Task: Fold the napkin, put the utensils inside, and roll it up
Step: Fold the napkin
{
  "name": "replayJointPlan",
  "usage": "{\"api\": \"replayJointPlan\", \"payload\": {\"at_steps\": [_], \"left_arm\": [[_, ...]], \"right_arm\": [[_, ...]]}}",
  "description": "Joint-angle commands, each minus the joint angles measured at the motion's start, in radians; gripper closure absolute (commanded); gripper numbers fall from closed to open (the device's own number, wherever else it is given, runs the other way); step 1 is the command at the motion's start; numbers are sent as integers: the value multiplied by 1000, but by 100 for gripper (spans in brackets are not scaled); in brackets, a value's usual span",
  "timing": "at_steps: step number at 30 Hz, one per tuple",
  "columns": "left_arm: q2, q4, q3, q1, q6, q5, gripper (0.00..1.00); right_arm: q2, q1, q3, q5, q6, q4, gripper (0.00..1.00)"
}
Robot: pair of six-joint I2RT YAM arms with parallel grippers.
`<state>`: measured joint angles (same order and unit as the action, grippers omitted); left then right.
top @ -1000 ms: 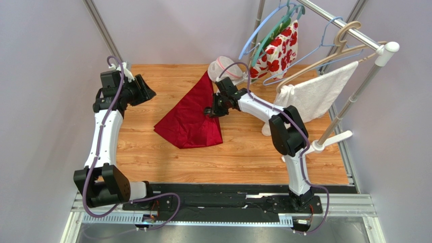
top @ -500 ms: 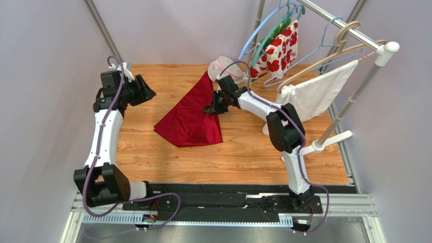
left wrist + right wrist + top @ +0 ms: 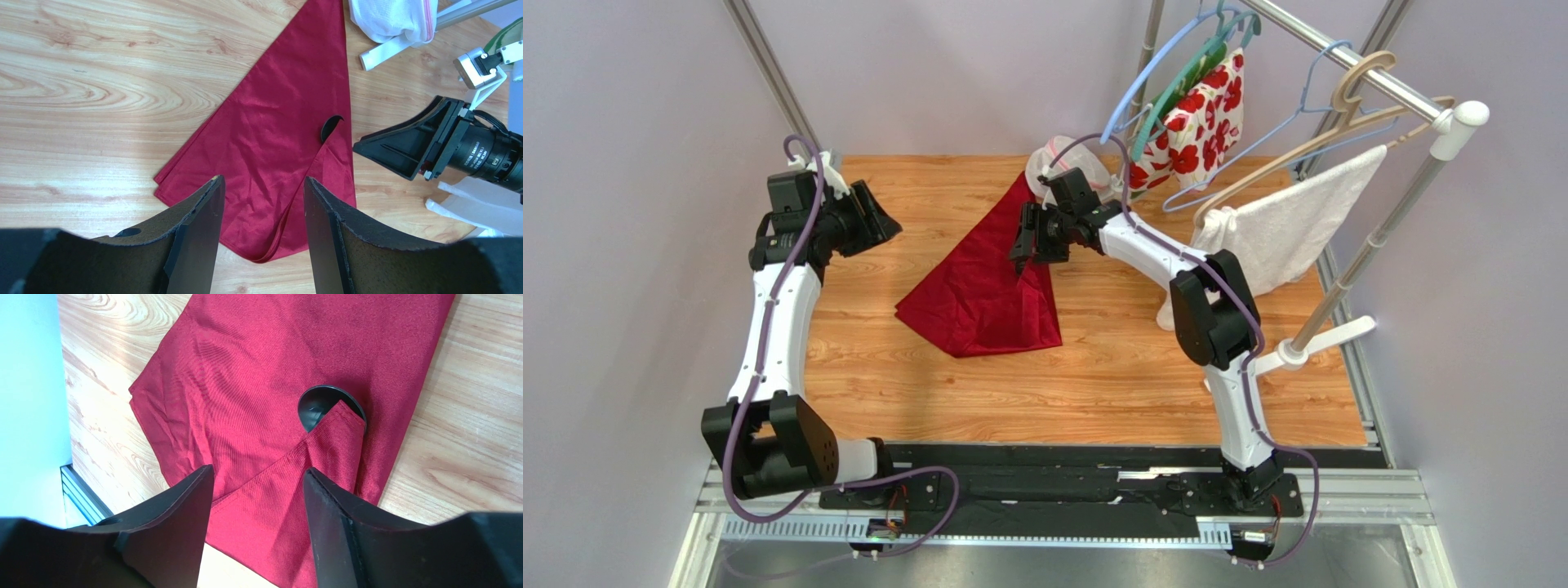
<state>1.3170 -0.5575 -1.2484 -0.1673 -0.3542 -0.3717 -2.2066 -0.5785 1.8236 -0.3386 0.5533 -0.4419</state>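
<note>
My table is a light wood-grain board. On its far half, left of midway between the left and right edges, lies the red napkin, folded into a long creased triangle with its broad end pointing toward the near-left corner and its narrow tip running up to the far edge. That tip meets a white mesh bag lying at the far edge, and a white rack foot rests on the wood near the right edge.

R end effector opened, napkin released, shifted toward far edge
</note>
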Motion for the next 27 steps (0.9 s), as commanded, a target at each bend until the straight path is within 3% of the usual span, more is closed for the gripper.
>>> {"api": "replayJointPlan", "payload": {"at_steps": [1, 3, 13, 18, 27], "left_arm": [[-1, 22, -2, -9, -11, -22, 41], [-4, 22, -2, -9, -11, -22, 41], [-2, 28, 1, -9, -19, -39, 41], [-1, 28, 3, -9, -17, -33, 41], [-1, 28, 1, -9, -15, -33, 41]], "right_arm": [[87, 9, -1, -11, -44, 8, 39], [129, 12, -87, -11, -49, 6, 33], [243, 22, -438, -9, -59, 81, 34], [231, 28, -468, -20, -56, 108, 37], [177, 40, -458, -45, -50, 123, 51]]}}
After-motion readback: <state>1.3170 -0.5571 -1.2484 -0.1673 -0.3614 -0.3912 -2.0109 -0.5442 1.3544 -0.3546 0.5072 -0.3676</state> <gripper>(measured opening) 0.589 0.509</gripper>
